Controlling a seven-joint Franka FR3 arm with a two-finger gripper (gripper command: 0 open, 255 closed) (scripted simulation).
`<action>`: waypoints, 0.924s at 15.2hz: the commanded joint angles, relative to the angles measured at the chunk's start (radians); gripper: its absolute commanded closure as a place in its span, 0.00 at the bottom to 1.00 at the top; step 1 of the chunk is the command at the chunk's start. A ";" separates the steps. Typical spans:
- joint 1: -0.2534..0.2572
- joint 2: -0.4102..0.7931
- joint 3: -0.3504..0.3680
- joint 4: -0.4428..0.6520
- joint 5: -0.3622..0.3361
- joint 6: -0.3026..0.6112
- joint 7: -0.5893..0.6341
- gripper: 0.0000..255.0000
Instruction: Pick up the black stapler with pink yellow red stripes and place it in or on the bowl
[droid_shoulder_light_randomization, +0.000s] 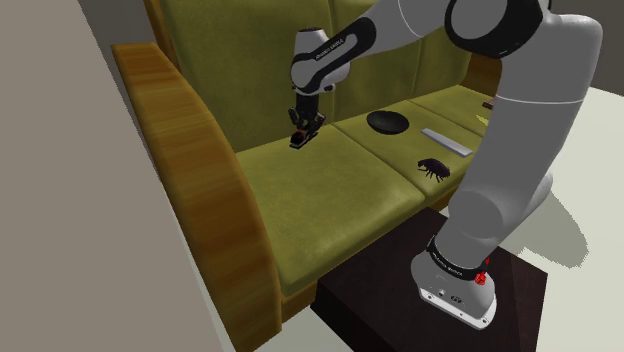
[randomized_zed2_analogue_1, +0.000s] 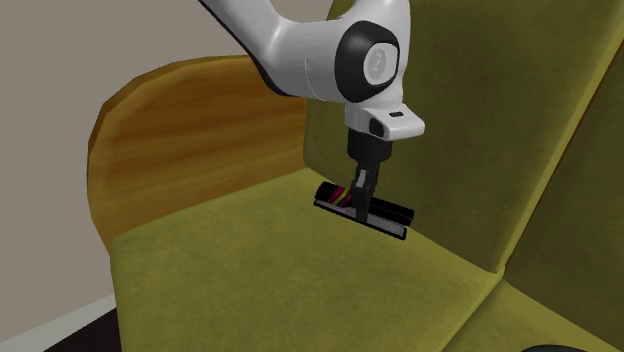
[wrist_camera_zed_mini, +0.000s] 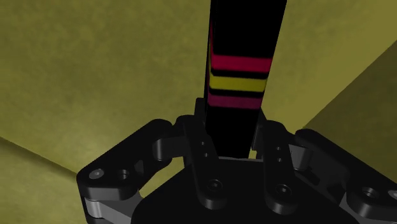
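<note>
My black gripper (droid_shoulder_light_randomization: 303, 131) is shut on the black stapler (droid_shoulder_light_randomization: 298, 139), which hangs a little above the olive sofa seat near the wooden armrest. From the side, the gripper (randomized_zed2_analogue_1: 361, 205) clasps the stapler (randomized_zed2_analogue_1: 393, 214) near its middle, and the stapler lies roughly level, off the cushion. In the wrist view the stapler (wrist_camera_zed_mini: 240, 57) stretches away from the gripper (wrist_camera_zed_mini: 233, 139), with pink, yellow and red stripes across it, and both fingers (wrist_camera_zed_mini: 201, 147) press its sides. The dark bowl (droid_shoulder_light_randomization: 387, 122) sits on the seat cushion further toward the shoulder view's right.
A grey flat bar (droid_shoulder_light_randomization: 446, 141) and a dark beetle-like object (droid_shoulder_light_randomization: 435, 168) lie on the cushions right of the bowl. The curved wooden armrest (droid_shoulder_light_randomization: 195, 160) rises left of the gripper, and the sofa back (droid_shoulder_light_randomization: 260, 40) stands behind it. The dark stand (droid_shoulder_light_randomization: 400, 300) sits in front.
</note>
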 joint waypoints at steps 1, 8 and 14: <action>-0.001 -0.017 0.001 0.007 0.004 -0.023 -0.003 1.00; -0.003 -0.062 0.004 0.046 0.016 -0.107 -0.013 1.00; -0.004 -0.093 0.006 0.089 0.024 -0.181 -0.020 1.00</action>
